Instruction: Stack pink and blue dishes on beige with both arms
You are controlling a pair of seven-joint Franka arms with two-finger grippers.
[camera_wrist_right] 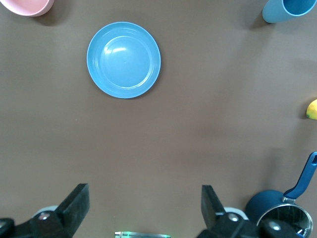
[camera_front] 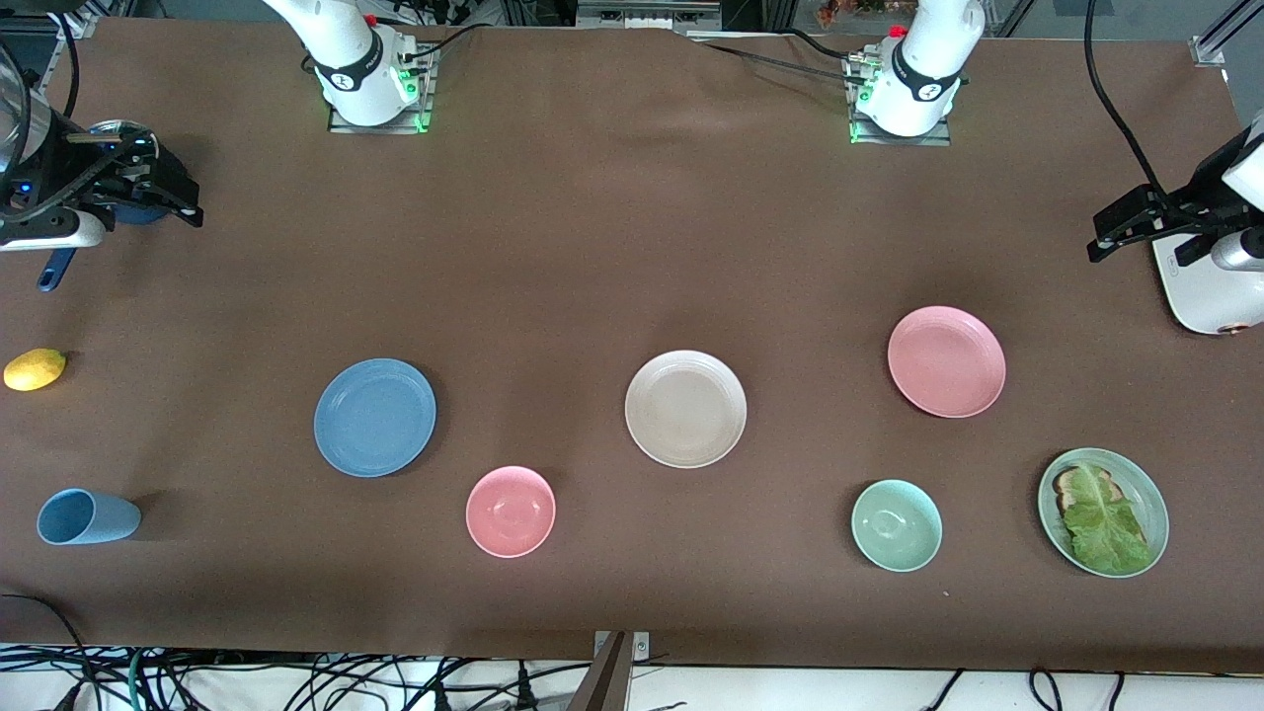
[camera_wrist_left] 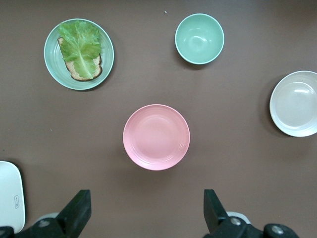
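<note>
Nearest the front camera, from the right arm's end of the brown surface (camera_front: 592, 247): a light blue cup (camera_front: 87, 516) on its side, a pink bowl (camera_front: 511, 511), a green bowl (camera_front: 896, 524), and a green plate (camera_front: 1145, 491) with lettuce (camera_front: 1104, 523) over toast.

Next row, farther from the camera: a lemon (camera_front: 35, 368) at the right arm's end; the blue plate (camera_front: 374, 417); the beige plate (camera_front: 685, 408) near the middle; the pink plate (camera_front: 946, 360) toward the left arm's end. All three plates lie flat, well apart, nothing stacked on any of them.

Right pincer (camera_front: 163, 193) hangs over the right arm's end of the surface, fingers spread wide, holding nothing. A small blue saucepan (camera_wrist_right: 285, 208) sits beneath it, handle (camera_front: 55, 270) toward the lemon. Its wrist view shows the blue plate (camera_wrist_right: 124, 59) out ahead, apart from the fingers (camera_wrist_right: 74, 203).

Left pincer (camera_front: 1126, 225) hangs over the left arm's end, fingers spread, empty, by a white appliance (camera_front: 1200, 296). Its wrist view shows the pink plate (camera_wrist_left: 156, 137) just ahead of the fingers (camera_wrist_left: 212, 208), with the beige plate (camera_wrist_left: 295, 103) off to one side.
</note>
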